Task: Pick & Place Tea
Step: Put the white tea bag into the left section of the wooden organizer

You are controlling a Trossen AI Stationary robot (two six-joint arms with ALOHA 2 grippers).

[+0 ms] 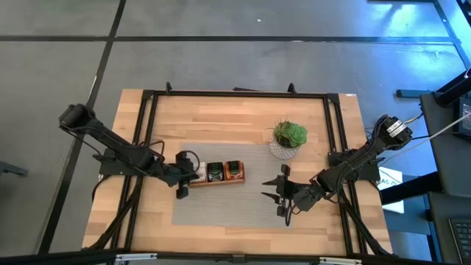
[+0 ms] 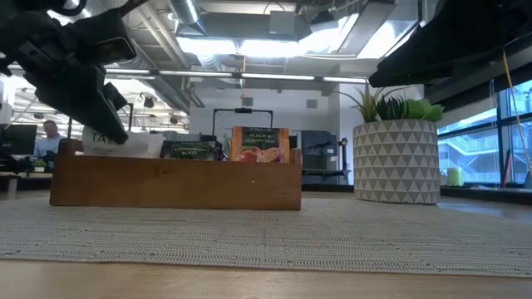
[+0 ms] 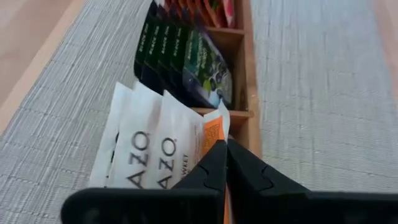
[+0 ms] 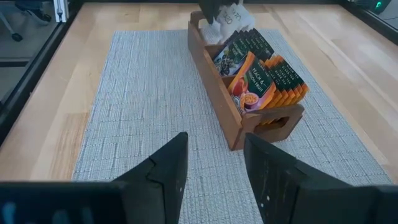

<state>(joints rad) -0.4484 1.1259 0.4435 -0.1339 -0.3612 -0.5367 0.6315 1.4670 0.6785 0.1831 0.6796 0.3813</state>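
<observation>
The left gripper (image 3: 225, 155) is clenched on a white-and-orange tea sachet (image 3: 213, 132) in the wooden tray's (image 1: 213, 181) end compartment, the pinch partly hidden. The right gripper (image 4: 214, 163) hovers released over the mat (image 4: 143, 93).

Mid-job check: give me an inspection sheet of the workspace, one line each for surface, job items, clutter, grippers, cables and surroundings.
Surface: wooden table with a grey woven mat under the work area.
Job's things: tea sachets stand in a wooden tray: white sachets at one end, dark sachets in the middle, orange sachets at the other end.
Clutter: potted plant beside the mat's far edge.
Grippers: left gripper shut at the white sachets' end of the tray, by an orange-edged sachet; whether it pinches it is unclear. Right gripper open over bare mat, holding nothing.
Cables: cable at the right arm's base.
Surroundings: office room behind; a person sits far off.
</observation>
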